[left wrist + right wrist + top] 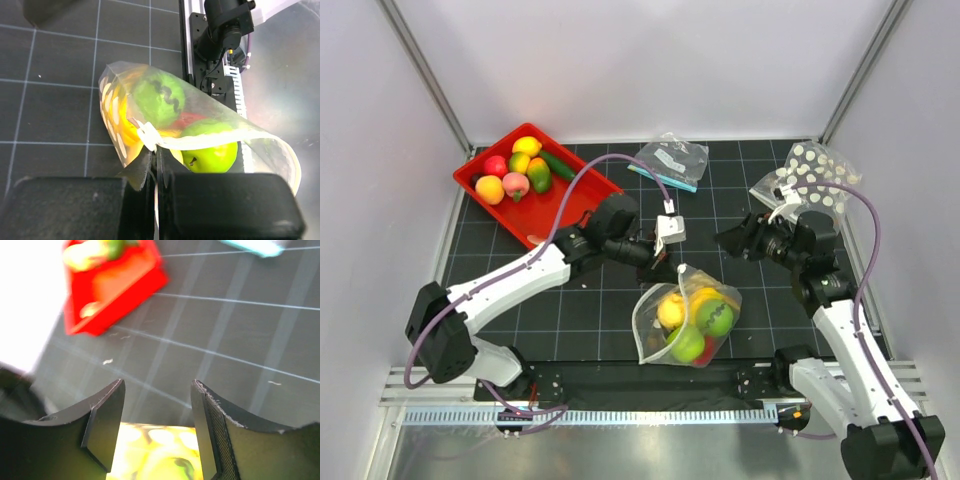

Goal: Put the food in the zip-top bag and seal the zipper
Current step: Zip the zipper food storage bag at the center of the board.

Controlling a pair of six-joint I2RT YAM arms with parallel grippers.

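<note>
Top view: zip-top bag (pixel 688 318) hangs at 6 o'clock above the black mat (pixel 600 310), just in front of the arm bases. It is bulging with food (pixel 672 310): a lemon, two green fruits, something orange-yellow behind.

More food lies loose in the red tray (pixel 570 200) at 10 o'clock, so loading looks unfinished.

Undotted bag (pixel 670 160) with teal strip at 12 o'clock. Second dotted bag (pixel 812 172) at 2 o'clock, behind the right arm. Neither is touched.

Left gripper (pixel 665 265) reaches in from 8 o'clock and meets the bag at its 12 o'clock tip.
- Left wrist view: jaws fully closed, pinching a bunched fold of the rim, the zipper (pixel 146 134) crumpled just above the fingertips.
- Likely reason: the film is floppy, and a pinch at the top keeps the bag from slumping and the fruit from rolling out. It also presents the rim to the other arm.
- Cannot tell whether the strip is pressed shut along its length.

Right gripper (pixel 730 240) hangs at 1 o'clock of the bag, apart from it, fingers aimed toward 9 o'clock.
- Right wrist view: jaws moderately wide, nothing between them, touching nothing. Yellow-green blur of the bag below the fingertips.
- Reads as lined up to take the free part of the rim.
</note>
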